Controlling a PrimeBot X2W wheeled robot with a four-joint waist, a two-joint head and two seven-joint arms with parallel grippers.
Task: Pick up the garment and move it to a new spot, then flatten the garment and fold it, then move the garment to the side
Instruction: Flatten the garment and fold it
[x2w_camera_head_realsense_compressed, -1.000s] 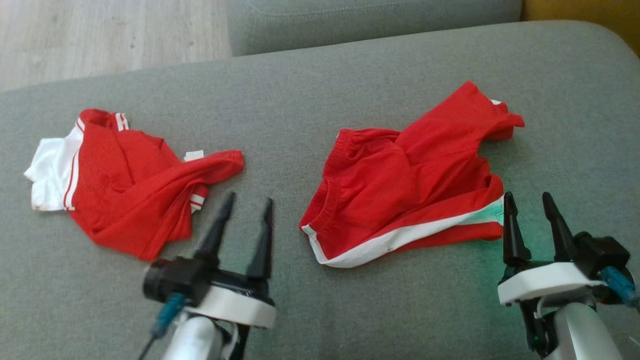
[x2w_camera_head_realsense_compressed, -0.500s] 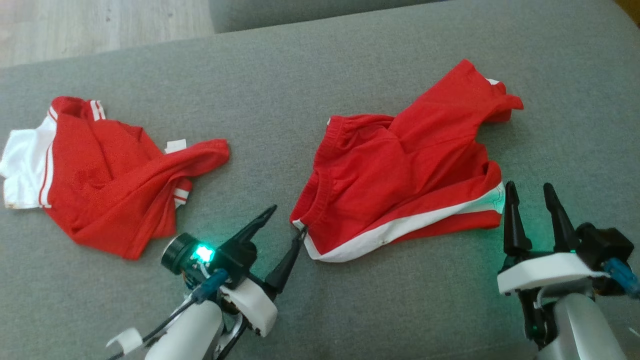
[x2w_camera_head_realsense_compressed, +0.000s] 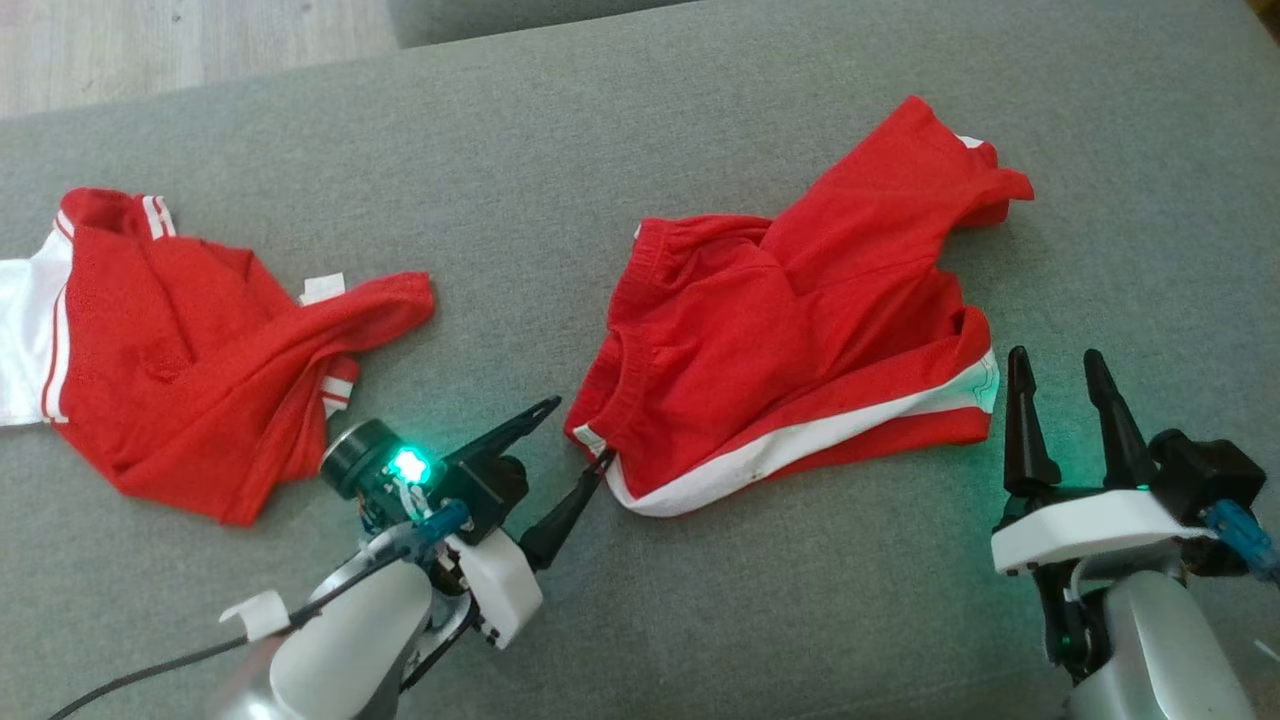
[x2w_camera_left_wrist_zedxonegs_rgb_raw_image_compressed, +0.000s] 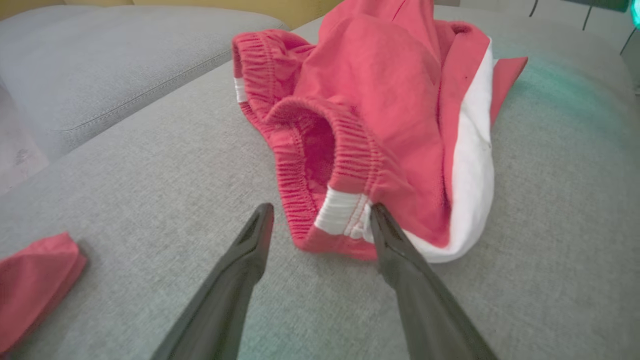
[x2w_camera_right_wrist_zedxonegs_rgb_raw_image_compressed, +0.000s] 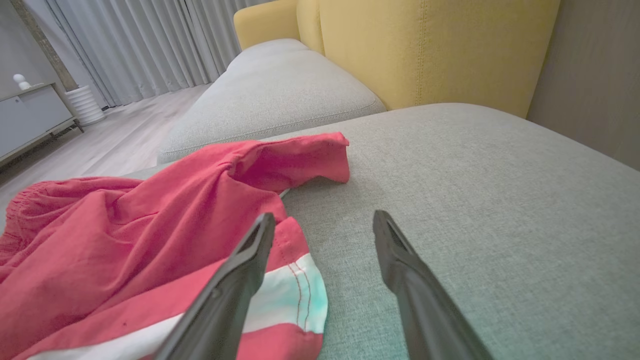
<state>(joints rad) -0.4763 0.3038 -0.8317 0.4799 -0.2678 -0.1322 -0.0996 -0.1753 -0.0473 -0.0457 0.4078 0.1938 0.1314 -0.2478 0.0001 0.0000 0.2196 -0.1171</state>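
L jaws, spread wide, have swung in from short of the shorts to their waistband corner, one fingertip against the elastic. Shorts lie crumpled on sofa seat. R jaws wide, idle at shorts' hem corner. Pick-up grasp prob. next; nothing lifted yet.

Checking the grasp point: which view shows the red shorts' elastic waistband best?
The left wrist view: the waistband is close up, ribbing and opening clear, just ahead of the open left pincer. The head view shows it small, along the shorts' left edge. The right wrist view catches a gathered bit at its far left.
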